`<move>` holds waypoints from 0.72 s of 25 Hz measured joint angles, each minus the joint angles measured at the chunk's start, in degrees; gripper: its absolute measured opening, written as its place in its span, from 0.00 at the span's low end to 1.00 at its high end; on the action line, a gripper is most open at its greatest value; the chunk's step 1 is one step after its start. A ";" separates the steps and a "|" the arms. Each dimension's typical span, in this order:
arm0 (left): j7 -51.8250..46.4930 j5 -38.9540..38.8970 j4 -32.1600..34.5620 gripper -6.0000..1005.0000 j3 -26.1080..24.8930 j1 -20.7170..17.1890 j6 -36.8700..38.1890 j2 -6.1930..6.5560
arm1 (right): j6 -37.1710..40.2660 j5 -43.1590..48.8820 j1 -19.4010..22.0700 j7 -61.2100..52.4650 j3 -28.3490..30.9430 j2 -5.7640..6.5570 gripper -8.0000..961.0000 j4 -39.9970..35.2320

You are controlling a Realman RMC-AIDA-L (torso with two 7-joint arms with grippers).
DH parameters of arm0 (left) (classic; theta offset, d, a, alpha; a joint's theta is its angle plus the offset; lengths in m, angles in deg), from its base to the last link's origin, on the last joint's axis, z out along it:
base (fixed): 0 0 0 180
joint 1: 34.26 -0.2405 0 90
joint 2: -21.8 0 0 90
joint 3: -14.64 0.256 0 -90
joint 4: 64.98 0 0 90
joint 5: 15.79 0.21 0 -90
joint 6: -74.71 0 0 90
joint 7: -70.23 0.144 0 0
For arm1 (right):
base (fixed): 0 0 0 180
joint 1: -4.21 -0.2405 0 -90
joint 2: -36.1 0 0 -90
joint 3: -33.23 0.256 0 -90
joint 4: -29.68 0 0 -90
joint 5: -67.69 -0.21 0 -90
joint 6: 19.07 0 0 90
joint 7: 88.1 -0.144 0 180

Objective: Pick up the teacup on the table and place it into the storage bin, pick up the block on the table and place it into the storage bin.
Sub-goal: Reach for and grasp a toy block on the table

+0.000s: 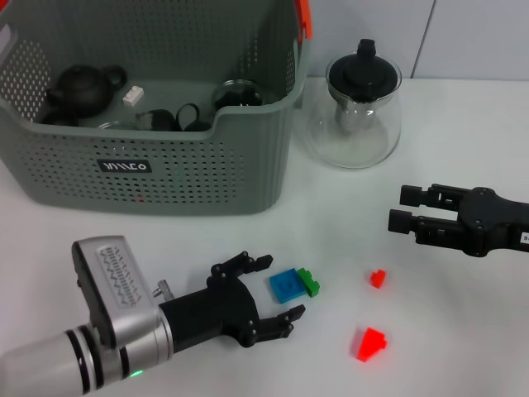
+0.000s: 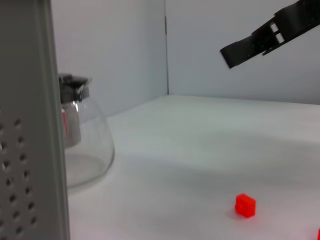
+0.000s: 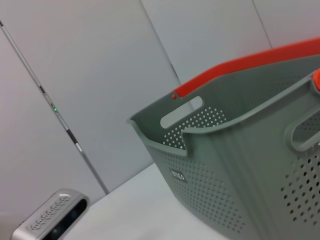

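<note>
A blue block with a green piece attached (image 1: 291,285) lies on the white table. My left gripper (image 1: 280,289) is low over the table, open, with one finger on each side of the block. The grey perforated storage bin (image 1: 190,169) stands at the back left, and its wall fills one side of the left wrist view (image 2: 27,130). A glass teacup (image 1: 238,93) sits inside the bin near its right wall. At the right, my right gripper (image 1: 398,208) hovers open and holds nothing. It also shows in the left wrist view (image 2: 250,47).
A glass teapot with a black lid (image 1: 357,116) stands right of the bin. Two red blocks (image 1: 378,278) (image 1: 371,343) lie right of the blue one. Also in the bin are a dark teapot (image 1: 83,87) and small glassware.
</note>
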 joint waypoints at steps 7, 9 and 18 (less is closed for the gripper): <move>-7.50 0.05 0.37 0.86 2.51 1.66 -2.72 0.08 | -0.14 0.09 0.05 -0.03 0.00 -0.04 0.76 0.00; -7.30 0.06 0.40 0.85 2.53 1.75 -2.73 0.02 | -0.16 0.09 0.04 -0.04 0.00 -0.04 0.76 0.00; -6.53 0.02 1.08 0.79 2.97 2.08 -2.85 0.00 | -0.17 0.08 -0.15 -0.12 0.00 -0.04 0.76 0.00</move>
